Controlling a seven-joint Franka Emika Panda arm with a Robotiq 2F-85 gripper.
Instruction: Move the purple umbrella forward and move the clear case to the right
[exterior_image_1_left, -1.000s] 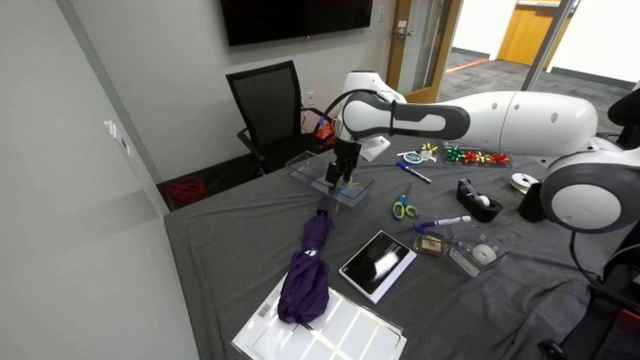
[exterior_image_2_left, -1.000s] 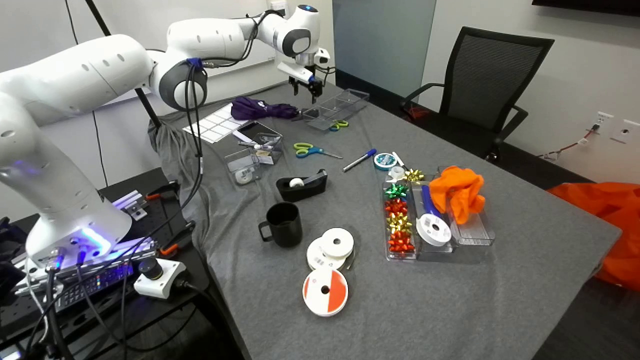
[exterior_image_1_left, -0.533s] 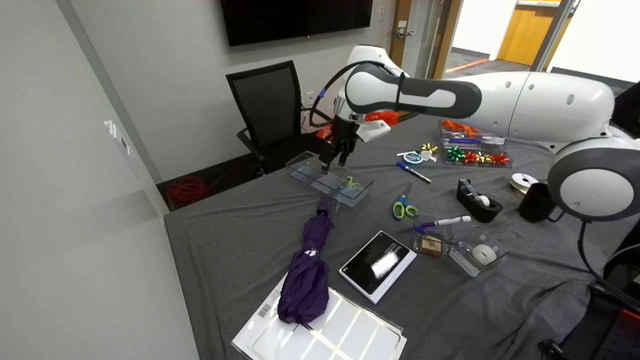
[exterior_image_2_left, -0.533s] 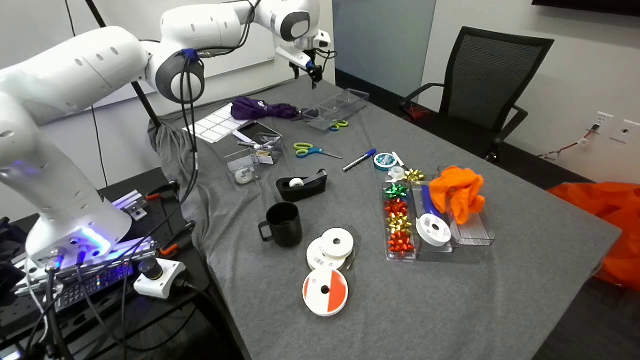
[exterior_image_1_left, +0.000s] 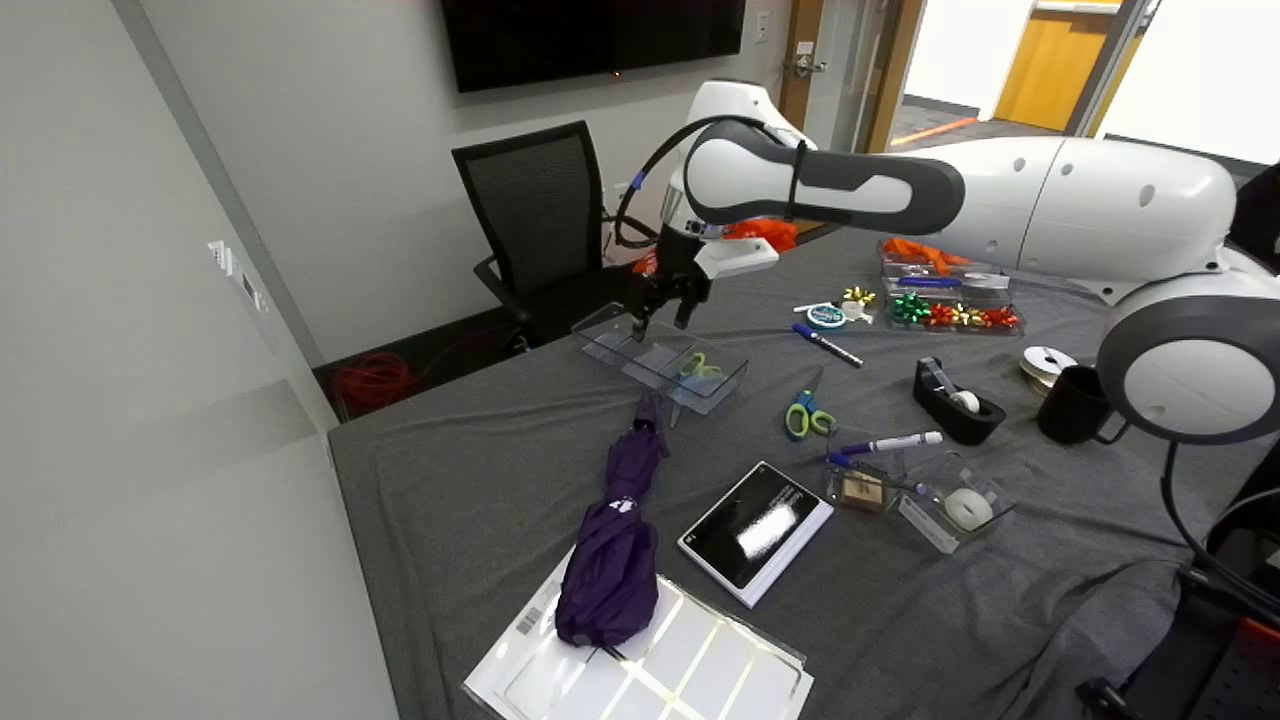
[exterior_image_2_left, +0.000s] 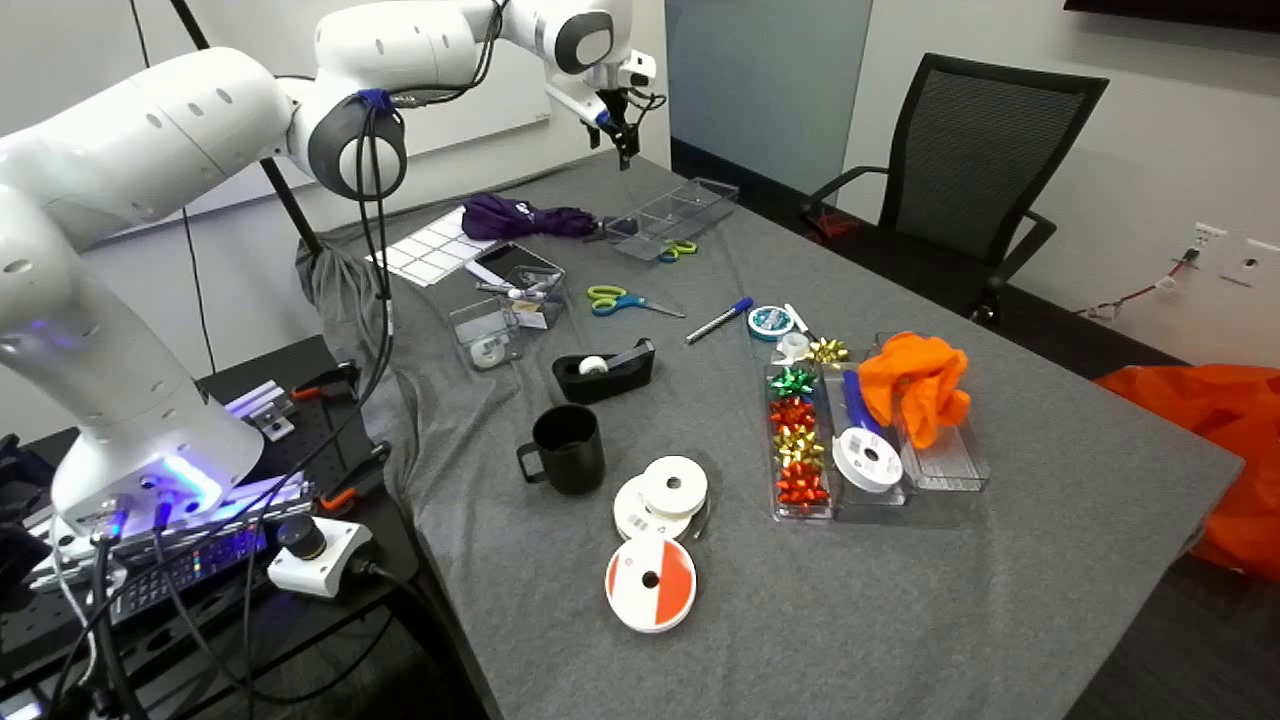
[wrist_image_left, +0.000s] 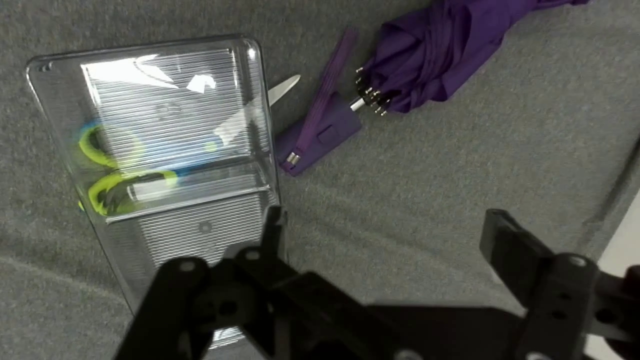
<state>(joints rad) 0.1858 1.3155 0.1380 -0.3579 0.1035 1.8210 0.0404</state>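
The purple umbrella (exterior_image_1_left: 608, 570) lies folded on the table, its canopy end on a white gridded sheet. Its handle end (wrist_image_left: 320, 135) points to the clear case (wrist_image_left: 170, 105) and stays just beside the rim. Divided, shallow and see-through, the clear case (exterior_image_2_left: 670, 212) lies over green-and-blue scissors (wrist_image_left: 107, 192); their blade (wrist_image_left: 284, 90) sticks out past its side. My gripper (exterior_image_1_left: 660, 322) hangs above the table near the case, well spread, with only grey cloth visible between its fingers in the wrist view. There the left fingertip (wrist_image_left: 273, 220) overlaps the case's long edge.
A black-topped white box (exterior_image_1_left: 755, 525) lies beside the umbrella on the white gridded sheet's (exterior_image_1_left: 690, 650) far side. Toward the arm are loose scissors (exterior_image_1_left: 803, 412), a marker (exterior_image_1_left: 828, 345), a small filled clear box (exterior_image_2_left: 487, 330) and a tape dispenser (exterior_image_2_left: 605, 372). A chair (exterior_image_2_left: 985, 180) stands beyond the table edge.
My gripper has risen off the clear case and drifted slightly toward the wall side, staying open throughout. Umbrella and case have kept their places.
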